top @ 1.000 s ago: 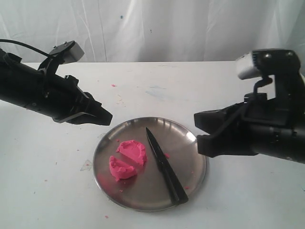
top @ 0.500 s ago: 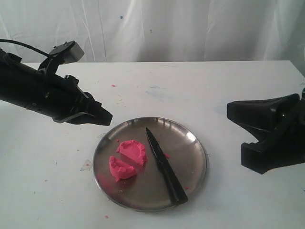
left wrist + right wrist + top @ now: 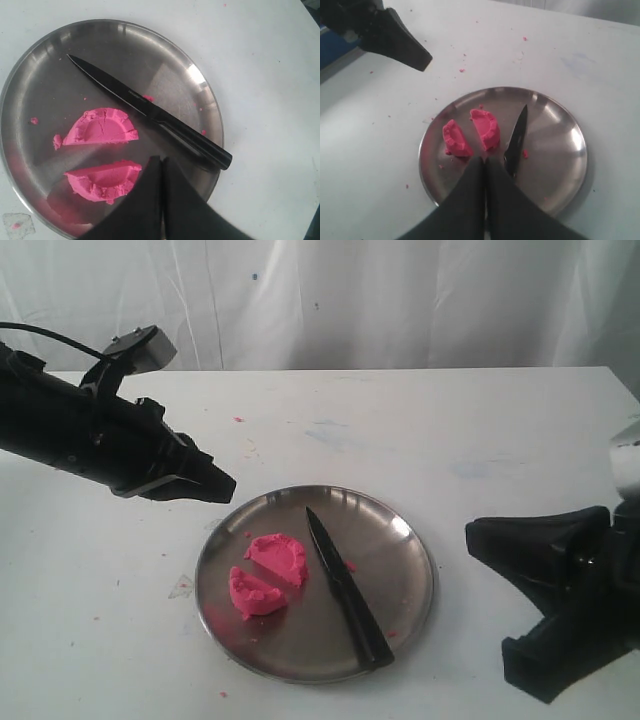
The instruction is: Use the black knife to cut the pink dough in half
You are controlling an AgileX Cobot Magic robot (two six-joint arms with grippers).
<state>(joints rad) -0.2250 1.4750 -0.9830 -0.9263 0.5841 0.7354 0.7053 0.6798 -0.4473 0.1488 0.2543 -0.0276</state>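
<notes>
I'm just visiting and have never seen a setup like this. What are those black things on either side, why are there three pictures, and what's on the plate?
The black shapes are two robot arms, each ending in a pincer. The wide picture comes from a camera off the arms; the other two come from cameras on each arm's wrist, looking down past its own tool.

The left tool and the right tool are both shut and hold nothing.

On the white table sits a steel plate. On it lie the pink dough, already cut into two half-moons with a gap between, and the black knife beside them. Tiny pink crumbs are scattered about.
</notes>
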